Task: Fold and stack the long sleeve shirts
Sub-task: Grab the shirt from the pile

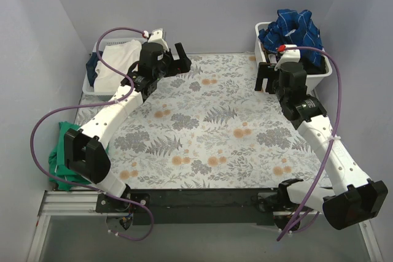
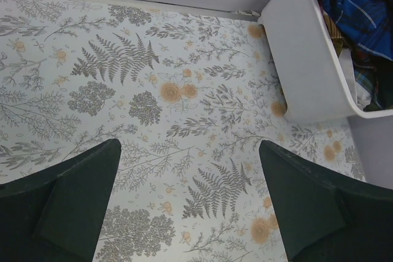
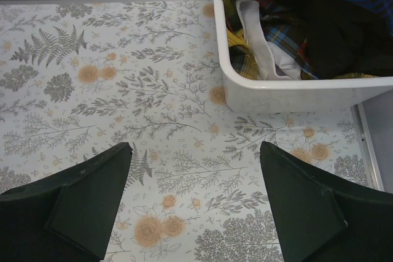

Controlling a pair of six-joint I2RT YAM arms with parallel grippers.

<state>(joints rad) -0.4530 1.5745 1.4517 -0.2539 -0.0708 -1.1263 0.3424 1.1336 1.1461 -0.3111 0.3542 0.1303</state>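
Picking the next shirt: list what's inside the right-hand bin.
The bin holds a heap: a blue plaid shirt on top, with yellow plaid cloth, white cloth and dark cloth beneath. Anything lower, and the bin floor, is covered.

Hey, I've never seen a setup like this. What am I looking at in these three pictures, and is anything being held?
These are two robot arms mounted side by side. One picture looks down from above; the other two come from wrist cameras, so the dark shapes below are each arm's own fingers. A floral table cloth covers the surface. The right bin holds blue plaid shirts, the left bin white cloth. The left gripper and right gripper are open, holding nothing.
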